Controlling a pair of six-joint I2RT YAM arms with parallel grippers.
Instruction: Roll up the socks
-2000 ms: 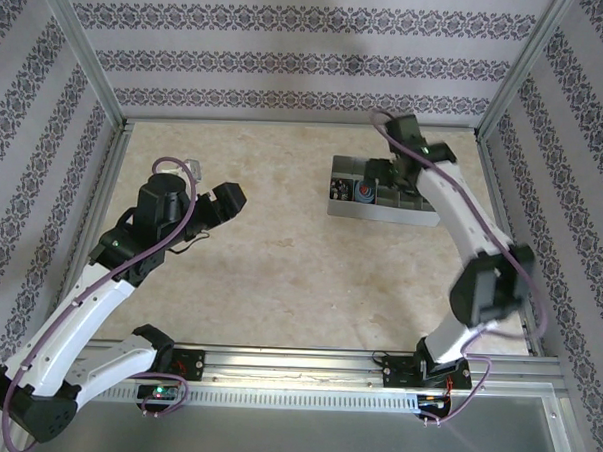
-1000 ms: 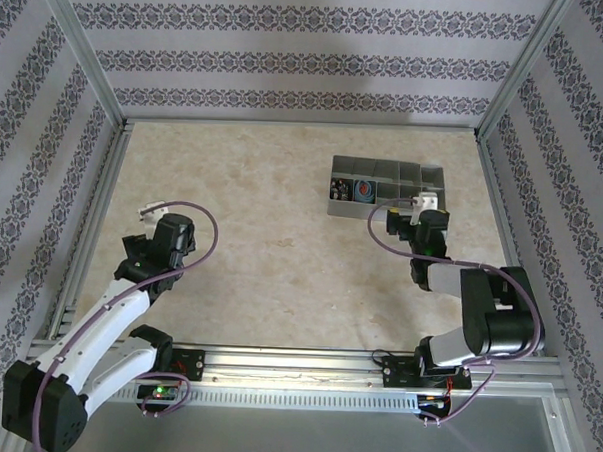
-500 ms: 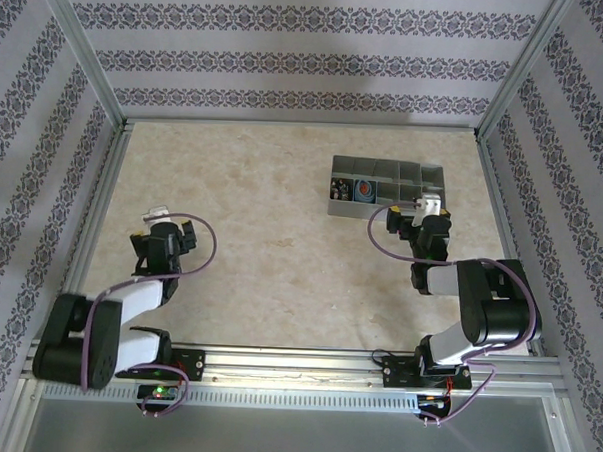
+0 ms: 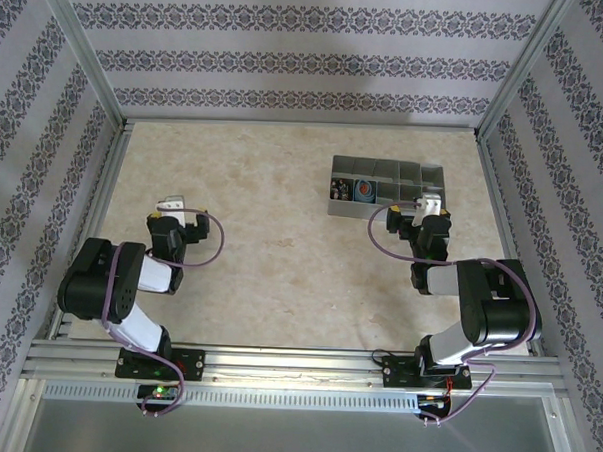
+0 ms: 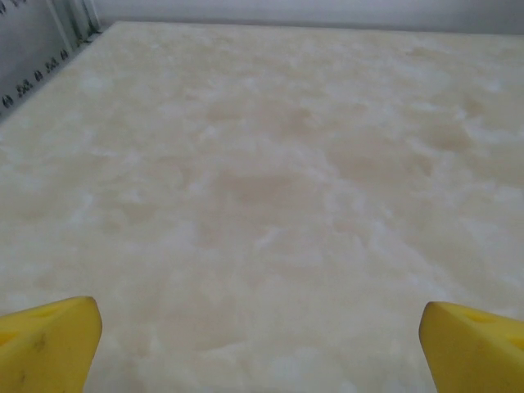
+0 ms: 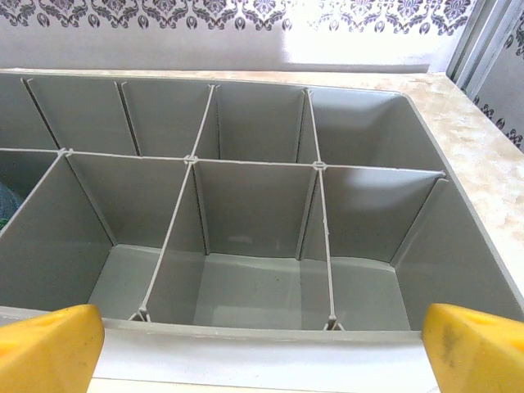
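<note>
Left hand (image 5: 262, 344) low near its base, yellow fingertips (image 5: 49, 340) spread wide over bare table (image 5: 270, 188); blue-teal and orange sock (image 4: 364, 192) rolled inside a near-row compartment, left half of the grey divided tray (image 4: 367, 211); right hand (image 6: 262, 344) likewise spread, facing the tray's near wall.

The table (image 4: 263, 184) is showing mottled cream-beige marbling, and the walls (image 4: 309, 56) are wearing grey floral stripes on white. The divided tray (image 6: 246, 334) is reading plain grey, holding what seems a teal-and-orange rolled sock (image 4: 364, 192). The left gripper (image 5: 262, 348) and right gripper (image 6: 262, 348) are showing yellow pads.
</note>
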